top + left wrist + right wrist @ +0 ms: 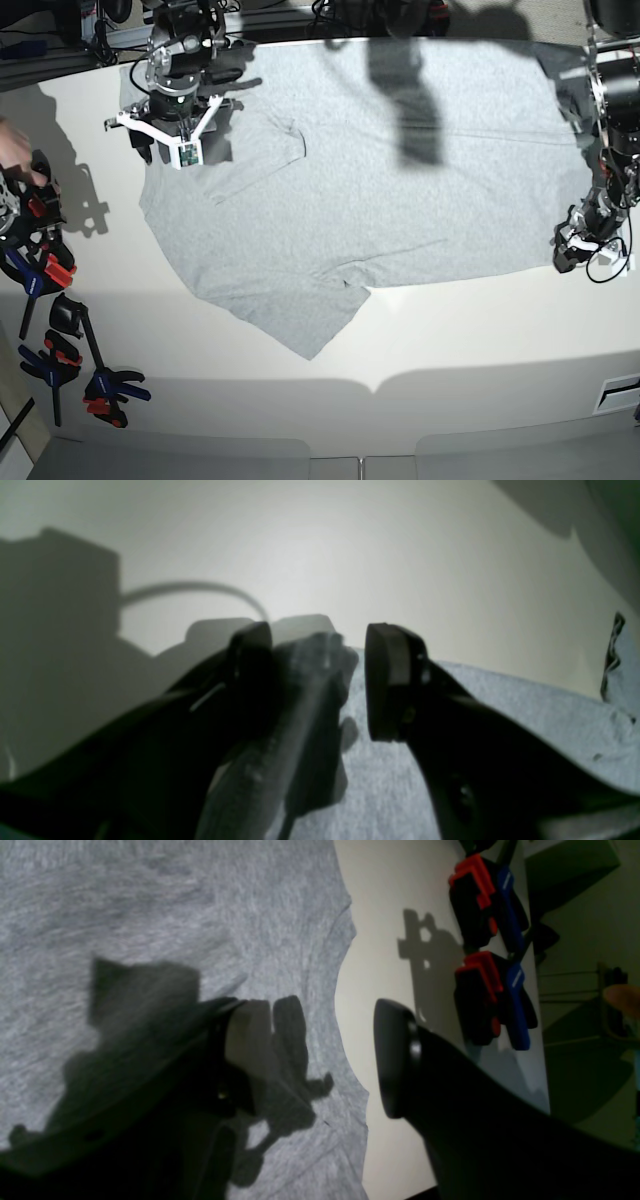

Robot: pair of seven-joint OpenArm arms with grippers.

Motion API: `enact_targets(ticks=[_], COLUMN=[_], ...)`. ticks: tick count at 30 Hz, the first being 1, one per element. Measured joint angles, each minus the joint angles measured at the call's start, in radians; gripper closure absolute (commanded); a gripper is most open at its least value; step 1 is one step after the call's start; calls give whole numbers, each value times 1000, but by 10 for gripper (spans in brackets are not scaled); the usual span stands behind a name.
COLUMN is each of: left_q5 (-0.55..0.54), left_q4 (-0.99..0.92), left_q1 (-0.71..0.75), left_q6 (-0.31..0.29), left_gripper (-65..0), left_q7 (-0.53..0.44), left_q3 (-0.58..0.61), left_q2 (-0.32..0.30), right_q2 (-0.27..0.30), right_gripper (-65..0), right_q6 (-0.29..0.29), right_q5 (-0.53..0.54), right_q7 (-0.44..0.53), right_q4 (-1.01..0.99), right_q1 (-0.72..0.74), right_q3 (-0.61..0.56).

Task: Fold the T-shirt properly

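Grey T-shirt [380,170] spread plain side up across your table [330,350], left gripper [320,680] jaws apart at frame right over its edge, right gripper [310,1060] jaws apart upper left

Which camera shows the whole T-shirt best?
The base view: the T-shirt lies spread across the table, both sleeves and hem visible. The left wrist view shows only a grey edge of it; the right wrist view shows a close patch of fabric and its edge.
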Motion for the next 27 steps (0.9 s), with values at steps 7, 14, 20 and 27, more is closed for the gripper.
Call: enact_targets(ticks=[7, 14, 20, 27], left_q5=[16, -4, -37, -30], left_q4=[7, 18, 30, 70], left_q1=[6, 6, 7, 10], left_q6=[1, 2, 5, 8], left_gripper=[0, 0, 0, 0], left_q7=[39, 56, 56, 97], left_q3=[0, 0, 0, 1], left_q2=[-23, -13, 9, 14], right_q2=[0, 0, -24, -76], right_gripper=[-310, -310, -285, -275], right_q6=[0, 3, 169, 293], right_q5=[126, 325, 522, 502], right_q7=[14, 79, 101, 79], right_q4=[0, -3, -152, -668], right_q1=[29, 185, 468, 885], right_q3=[0, 0, 0, -2])
